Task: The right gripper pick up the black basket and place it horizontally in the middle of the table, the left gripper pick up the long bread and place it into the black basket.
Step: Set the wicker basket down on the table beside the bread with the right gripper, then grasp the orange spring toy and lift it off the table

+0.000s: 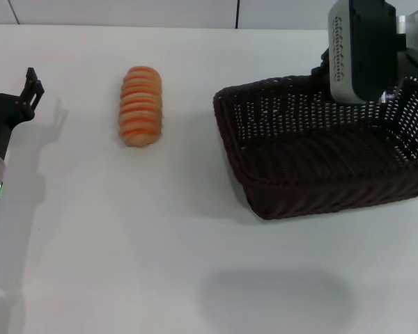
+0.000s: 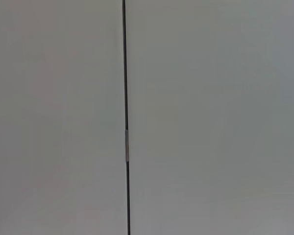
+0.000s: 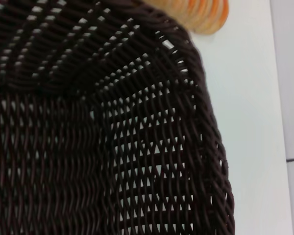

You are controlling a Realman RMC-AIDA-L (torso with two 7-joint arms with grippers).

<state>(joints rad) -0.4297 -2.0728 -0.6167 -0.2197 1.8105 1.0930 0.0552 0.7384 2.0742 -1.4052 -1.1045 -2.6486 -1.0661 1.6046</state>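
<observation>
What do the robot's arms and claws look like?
The left gripper is a black claw with thin prongs on a chunky black wrist, joined to a silver-white arm with a small green light. The right arm has a silver-white panel dotted with vent holes beside a big black block. The right gripper itself isn't visible.

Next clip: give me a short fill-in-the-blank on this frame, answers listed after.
1. The bread lies on the ___ table.
2. The basket sits to the bread's ___, from the robot's side.
3. The basket holds ___.
4. The left pincer is ___ from the bread.

Answers: white; right; nothing; apart
</observation>
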